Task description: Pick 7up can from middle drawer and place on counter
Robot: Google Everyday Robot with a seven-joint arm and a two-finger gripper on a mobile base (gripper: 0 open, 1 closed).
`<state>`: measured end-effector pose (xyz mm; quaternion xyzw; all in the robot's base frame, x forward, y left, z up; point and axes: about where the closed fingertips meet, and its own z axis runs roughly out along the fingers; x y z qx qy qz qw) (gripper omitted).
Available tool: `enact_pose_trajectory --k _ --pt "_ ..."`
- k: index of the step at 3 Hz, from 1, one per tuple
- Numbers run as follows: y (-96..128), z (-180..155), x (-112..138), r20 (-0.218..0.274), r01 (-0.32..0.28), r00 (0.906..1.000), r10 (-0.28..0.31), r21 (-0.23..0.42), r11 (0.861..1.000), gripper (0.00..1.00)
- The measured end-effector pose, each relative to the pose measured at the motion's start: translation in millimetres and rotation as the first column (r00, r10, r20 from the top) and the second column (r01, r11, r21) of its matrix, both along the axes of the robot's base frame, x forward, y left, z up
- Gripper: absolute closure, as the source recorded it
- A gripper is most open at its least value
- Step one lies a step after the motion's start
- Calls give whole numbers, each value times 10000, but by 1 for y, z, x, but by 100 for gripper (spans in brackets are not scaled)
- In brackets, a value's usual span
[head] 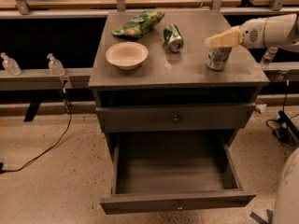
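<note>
The 7up can (218, 59), pale silver with faint green marks, stands upright on the right side of the grey counter (187, 71). My gripper (220, 41) reaches in from the right on a white arm. Its cream fingers (224, 38) are open around the can's top and hide the lid. The can's base looks to rest on the counter. Below, the middle drawer (175, 203) is pulled fully out, and its flat bottom is bare.
On the counter are a darker green can (173, 37) lying on its side, a green chip bag (138, 24) and a pale bowl (126, 55). A closed drawer with a knob (176, 119) sits above the open one. Cables (51, 143) lie on the floor at left.
</note>
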<state>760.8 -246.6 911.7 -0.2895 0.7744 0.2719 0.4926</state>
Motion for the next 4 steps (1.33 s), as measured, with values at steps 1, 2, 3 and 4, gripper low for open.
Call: enact_pose_trajectory --k 1,2,3,4 --pt "7 20 -13 686 -1053 9921 1047 52 9944 0" --pt "-6 51 -66 2068 -2718 9349 2885 -1057 9565 0" --pt "-30 64 -114 2693 -3389 8701 4129 -2814 8977 0" --pt "-26 61 -114 3055 -3562 8358 4562 -3307 8739 0"
